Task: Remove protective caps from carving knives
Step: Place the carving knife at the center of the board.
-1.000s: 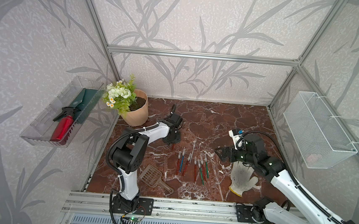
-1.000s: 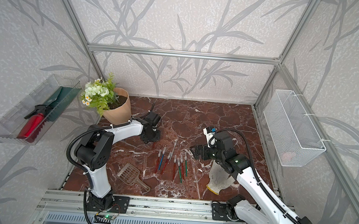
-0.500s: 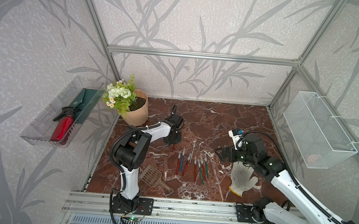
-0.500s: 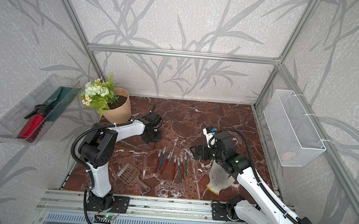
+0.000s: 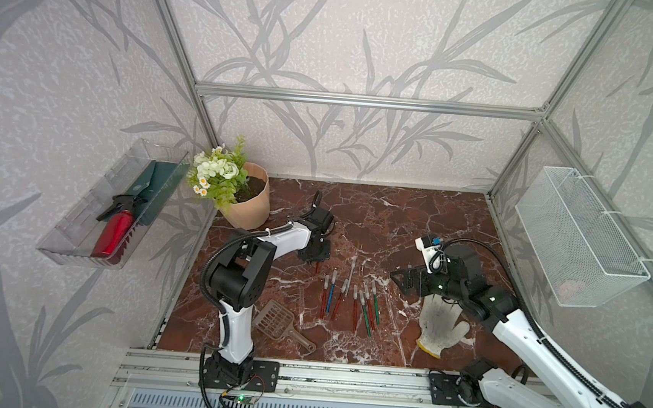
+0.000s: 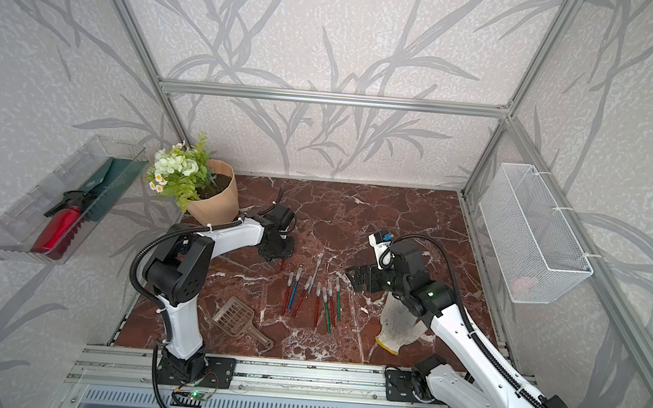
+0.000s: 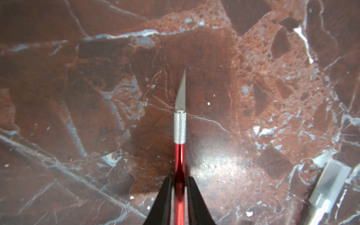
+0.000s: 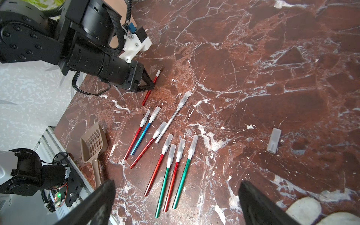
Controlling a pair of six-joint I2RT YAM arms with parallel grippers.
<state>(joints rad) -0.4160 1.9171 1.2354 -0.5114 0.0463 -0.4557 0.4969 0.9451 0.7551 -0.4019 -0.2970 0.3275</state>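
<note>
Progress is slim: one red knife (image 7: 179,124) lies bared on the marble (image 7: 78,97), my left gripper (image 7: 179,180) narrowly parted around its handle. One loose cap (image 8: 273,140) lies aside. Eight capped knives (image 8: 156,169) wait before my wide-open right gripper (image 8: 177,182).

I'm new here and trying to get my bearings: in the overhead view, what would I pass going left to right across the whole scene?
red spray bottle → flower pot → brown scoop → carving knives → white glove → wire basket
</note>
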